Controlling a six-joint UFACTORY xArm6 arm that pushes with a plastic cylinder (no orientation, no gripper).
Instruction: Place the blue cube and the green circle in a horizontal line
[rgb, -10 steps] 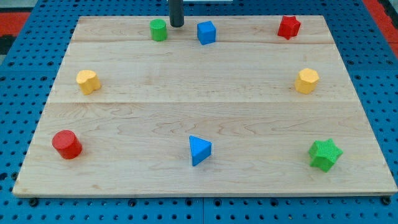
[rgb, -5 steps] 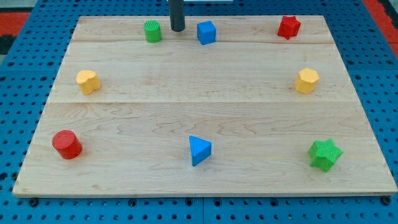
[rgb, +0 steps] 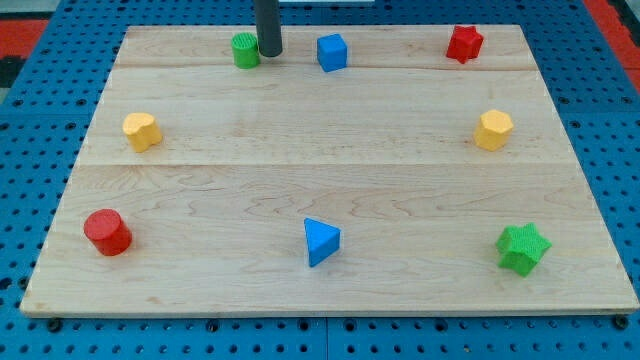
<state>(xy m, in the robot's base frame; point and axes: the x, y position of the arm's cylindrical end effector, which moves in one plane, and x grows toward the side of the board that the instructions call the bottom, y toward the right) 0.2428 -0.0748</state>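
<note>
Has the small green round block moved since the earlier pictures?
Yes. The small green round block slid toward the view's left, away from the unmoved blue cube; my tip is beside it.

You have a pale wooden board (rgb: 330, 170) lying on a blue pegboard surface (rgb: 30, 200). Near its top right corner sits a red star (rgb: 464, 43). Two yellow blocks face each other at mid-height, one left (rgb: 141, 131), one right (rgb: 493, 130). Along the bottom you see a red cylinder (rgb: 107, 232), a blue triangle (rgb: 320, 241) and a green star (rgb: 523, 248).
</note>
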